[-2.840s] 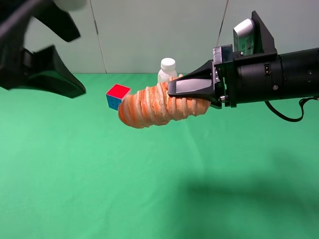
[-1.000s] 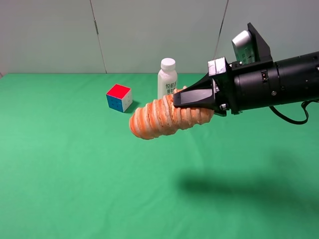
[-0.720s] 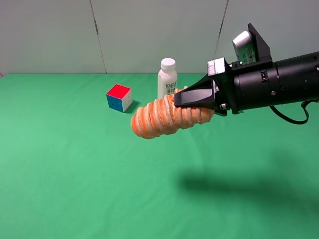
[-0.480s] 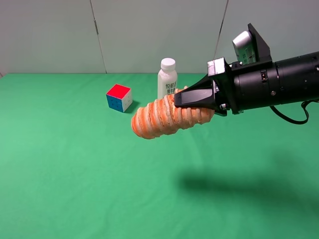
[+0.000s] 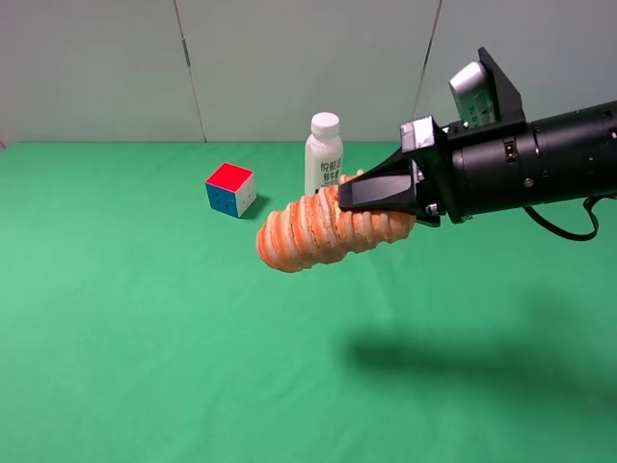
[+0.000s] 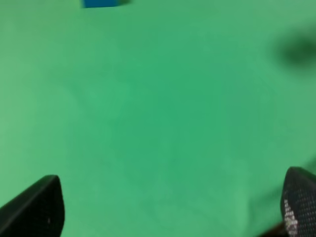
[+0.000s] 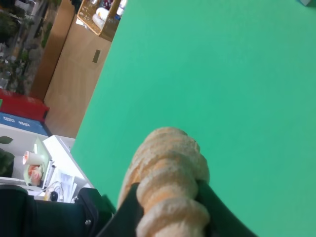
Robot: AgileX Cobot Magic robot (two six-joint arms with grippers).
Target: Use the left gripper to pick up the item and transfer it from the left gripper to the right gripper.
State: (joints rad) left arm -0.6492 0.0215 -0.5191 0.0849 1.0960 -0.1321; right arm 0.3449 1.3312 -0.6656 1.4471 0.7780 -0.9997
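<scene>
The item [image 5: 307, 231], an orange-brown ridged cylinder, hangs roughly level above the green table [image 5: 145, 338], in front of the bottle. My right gripper [image 5: 349, 200] reaches in from the right and is shut on the item's right end. In the right wrist view the item [image 7: 168, 158] sticks out between the two black fingers [image 7: 129, 205]. My left gripper [image 6: 165, 212] is out of the exterior high view. In the left wrist view its two fingertips stand far apart with only green cloth between them, so it is open and empty.
A red-blue-white puzzle cube [image 5: 231, 188] sits on the table at the back left of the item; its blue side shows at the edge of the left wrist view [image 6: 101, 3]. A white milk bottle [image 5: 324, 149] stands upright behind the item.
The left arm, seen at the upper left 2.8 s ago, has left the exterior high view. The right gripper and the item have drifted slightly right and have stayed almost still over the last second.
</scene>
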